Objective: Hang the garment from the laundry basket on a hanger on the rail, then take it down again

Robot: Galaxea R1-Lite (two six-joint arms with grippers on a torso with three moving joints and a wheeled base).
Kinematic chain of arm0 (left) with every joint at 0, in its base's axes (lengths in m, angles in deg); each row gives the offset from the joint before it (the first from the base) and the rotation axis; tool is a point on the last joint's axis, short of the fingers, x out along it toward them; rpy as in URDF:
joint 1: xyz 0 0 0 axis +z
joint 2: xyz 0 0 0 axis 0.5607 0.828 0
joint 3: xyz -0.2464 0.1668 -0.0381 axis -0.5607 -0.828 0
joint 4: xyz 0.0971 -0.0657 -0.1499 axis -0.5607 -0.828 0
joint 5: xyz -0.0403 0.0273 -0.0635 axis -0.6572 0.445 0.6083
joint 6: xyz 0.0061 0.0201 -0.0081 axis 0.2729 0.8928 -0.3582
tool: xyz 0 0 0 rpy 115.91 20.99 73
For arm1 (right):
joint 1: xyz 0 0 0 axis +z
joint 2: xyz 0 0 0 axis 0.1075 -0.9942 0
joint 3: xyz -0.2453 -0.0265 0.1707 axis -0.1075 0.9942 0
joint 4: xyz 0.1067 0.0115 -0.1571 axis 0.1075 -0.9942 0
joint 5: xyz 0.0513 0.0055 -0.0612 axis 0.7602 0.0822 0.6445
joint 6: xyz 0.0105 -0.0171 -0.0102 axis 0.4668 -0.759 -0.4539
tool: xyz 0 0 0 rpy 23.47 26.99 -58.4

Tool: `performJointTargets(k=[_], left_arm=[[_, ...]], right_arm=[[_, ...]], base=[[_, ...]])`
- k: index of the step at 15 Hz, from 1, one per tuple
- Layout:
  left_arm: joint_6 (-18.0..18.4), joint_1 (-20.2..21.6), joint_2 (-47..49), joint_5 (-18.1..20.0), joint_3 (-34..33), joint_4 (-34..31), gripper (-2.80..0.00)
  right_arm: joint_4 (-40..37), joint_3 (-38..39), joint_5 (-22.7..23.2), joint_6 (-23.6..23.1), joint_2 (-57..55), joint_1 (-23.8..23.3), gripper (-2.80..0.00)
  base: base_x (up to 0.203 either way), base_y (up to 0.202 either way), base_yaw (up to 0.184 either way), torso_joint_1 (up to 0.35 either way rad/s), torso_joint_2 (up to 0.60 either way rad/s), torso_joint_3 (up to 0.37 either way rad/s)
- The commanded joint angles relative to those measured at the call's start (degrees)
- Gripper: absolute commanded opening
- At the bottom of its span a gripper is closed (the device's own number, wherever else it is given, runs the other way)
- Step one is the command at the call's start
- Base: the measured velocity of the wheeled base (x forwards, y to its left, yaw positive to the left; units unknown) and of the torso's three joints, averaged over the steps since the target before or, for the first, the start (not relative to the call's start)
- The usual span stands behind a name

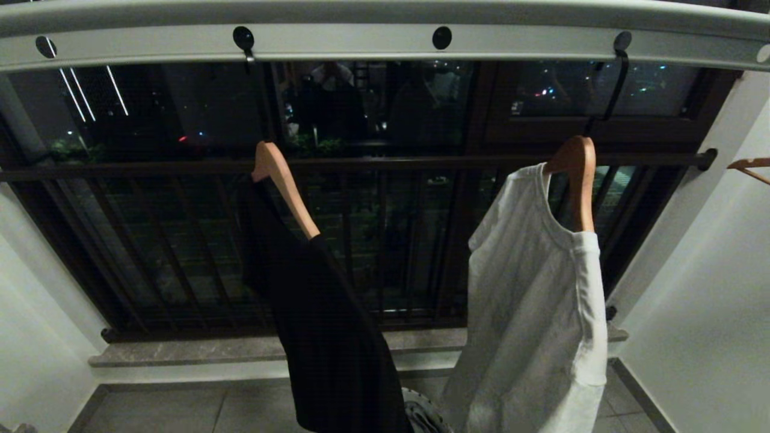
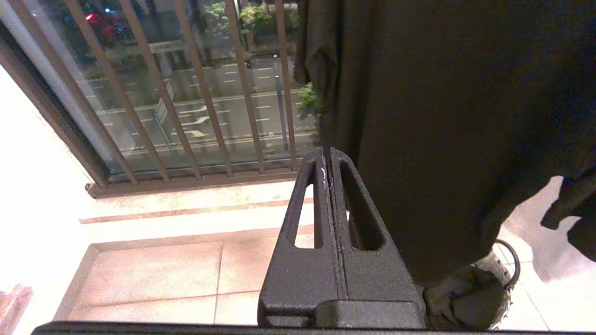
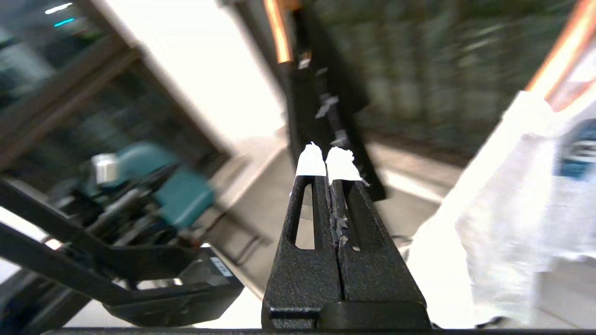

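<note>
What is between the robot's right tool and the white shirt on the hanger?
Nothing visible. The shut right tool points into open air, with the white shirt hanging off to one side of it. No bar or other cloth sits between them.

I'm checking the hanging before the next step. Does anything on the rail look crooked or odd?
No. The black garment hangs from both arms of its wooden hanger, which is seen at an angle. The white T-shirt also sits evenly on its hanger, both shoulders on. The rail itself looks fine.
</note>
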Motion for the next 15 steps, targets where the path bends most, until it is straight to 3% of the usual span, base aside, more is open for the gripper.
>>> performJointTargets(k=[1,4,11,12,15], left_arm=[[0.05,0.01,-0.04,0.03,-0.12,0.02,-2.80],[0.01,0.01,-0.04,0.03,-0.18,0.02,-2.80],[0.01,0.01,-0.04,0.03,-0.10,0.02,-2.80],[0.08,0.01,-0.04,-0.04,-0.15,0.02,-2.80],[0.01,-0.02,-0.04,-0.01,-0.18,0.02,-2.80]], right_arm=[[-3.48,-0.12,-1.37,-0.54,8.25,-1.89,-2.80],[-9.37,-2.96,-0.88,-1.13,7.29,-0.93,-2.80],[-10.14,-2.02,-0.56,-2.46,9.37,1.68,-2.80],[-10.12,-1.70,-1.11,-2.76,10.04,4.22,-2.80],[-9.92,0.86,-13.40,-4.43,16.24,10.01,-2.80]], base=[[0.000,0.000,0.000,0.000,0.00,0.000],[0.000,0.000,0.000,0.000,0.00,0.000],[0.000,0.000,0.000,0.000,0.00,0.000],[0.000,0.000,0.000,0.000,0.00,0.000],[0.000,0.000,0.000,0.000,0.00,0.000]])
